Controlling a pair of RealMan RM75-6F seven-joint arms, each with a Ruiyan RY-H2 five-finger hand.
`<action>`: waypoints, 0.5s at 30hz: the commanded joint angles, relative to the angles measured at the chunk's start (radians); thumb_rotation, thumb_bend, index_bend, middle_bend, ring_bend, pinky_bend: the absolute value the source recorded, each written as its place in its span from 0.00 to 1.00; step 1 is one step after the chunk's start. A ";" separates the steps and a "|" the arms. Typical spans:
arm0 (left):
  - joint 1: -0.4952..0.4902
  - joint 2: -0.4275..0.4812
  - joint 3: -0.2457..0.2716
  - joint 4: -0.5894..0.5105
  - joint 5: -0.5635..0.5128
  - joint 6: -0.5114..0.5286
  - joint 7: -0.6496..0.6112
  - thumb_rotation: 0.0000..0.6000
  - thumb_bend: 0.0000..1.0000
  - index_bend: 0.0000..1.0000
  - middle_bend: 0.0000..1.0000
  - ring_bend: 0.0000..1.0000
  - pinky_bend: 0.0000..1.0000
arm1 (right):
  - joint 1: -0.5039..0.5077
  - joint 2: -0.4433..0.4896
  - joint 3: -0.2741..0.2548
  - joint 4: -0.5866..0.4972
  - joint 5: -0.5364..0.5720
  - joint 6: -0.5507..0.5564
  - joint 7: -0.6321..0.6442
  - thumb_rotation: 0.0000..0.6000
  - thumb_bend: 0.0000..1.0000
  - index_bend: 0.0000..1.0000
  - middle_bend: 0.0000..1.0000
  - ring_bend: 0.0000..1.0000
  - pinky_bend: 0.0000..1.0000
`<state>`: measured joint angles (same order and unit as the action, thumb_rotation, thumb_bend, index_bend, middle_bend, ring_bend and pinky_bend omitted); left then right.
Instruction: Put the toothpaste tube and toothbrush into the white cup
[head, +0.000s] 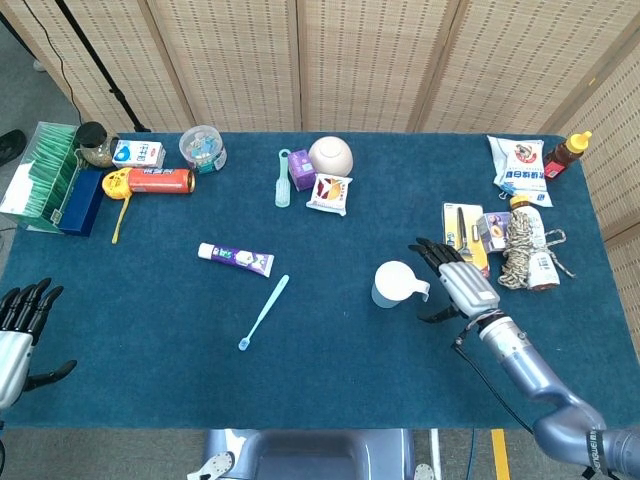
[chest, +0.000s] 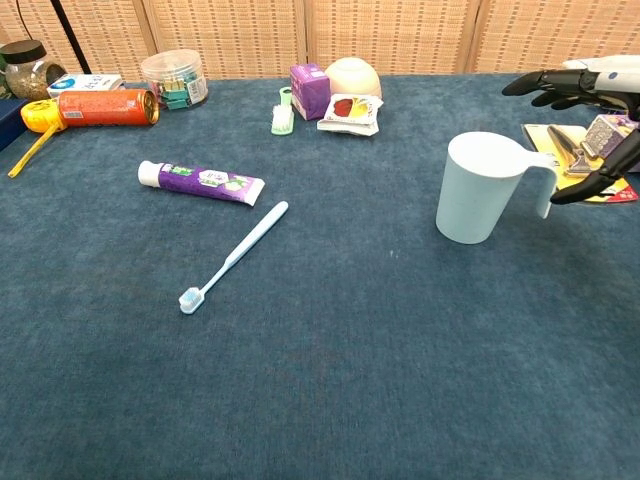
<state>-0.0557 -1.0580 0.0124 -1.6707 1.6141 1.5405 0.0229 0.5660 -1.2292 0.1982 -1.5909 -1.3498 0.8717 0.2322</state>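
Fingers: our right hand (head: 458, 284) has its fingers (chest: 535, 83) spread and holding nothing, hanging just beside the handle of the white cup (chest: 480, 188) without touching it.
Left hand: our left hand (head: 18, 330) hovers above the near left table edge, fingers apart, holding nothing.
Cup: upright, just left of our right fingers, with nothing showing inside it from above.
Toothpaste tube: the toothpaste tube (head: 235, 258) lies flat, well to the left of our right fingers.
Toothbrush: the toothbrush (head: 264, 312) lies just beside the tube, on its near side, also flat on the blue table (head: 330, 370).
Progress: we judge nothing done yet; both items remain to be picked up and placed in the cup.
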 joint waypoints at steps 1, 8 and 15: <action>0.002 0.000 0.001 0.003 0.002 0.003 -0.004 1.00 0.02 0.00 0.00 0.00 0.00 | 0.016 -0.025 0.007 0.016 0.024 -0.008 -0.018 1.00 0.00 0.00 0.00 0.00 0.00; 0.002 0.004 -0.001 0.003 0.001 0.005 -0.013 1.00 0.02 0.00 0.00 0.00 0.00 | 0.057 -0.093 0.015 0.065 0.081 -0.041 -0.041 1.00 0.00 0.00 0.00 0.00 0.06; -0.002 0.012 -0.005 0.000 -0.007 -0.002 -0.023 1.00 0.02 0.00 0.00 0.00 0.00 | 0.070 -0.156 0.020 0.105 0.106 -0.017 -0.055 1.00 0.00 0.10 0.12 0.02 0.26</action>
<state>-0.0576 -1.0470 0.0082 -1.6701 1.6083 1.5390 0.0013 0.6340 -1.3761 0.2164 -1.4930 -1.2480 0.8477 0.1799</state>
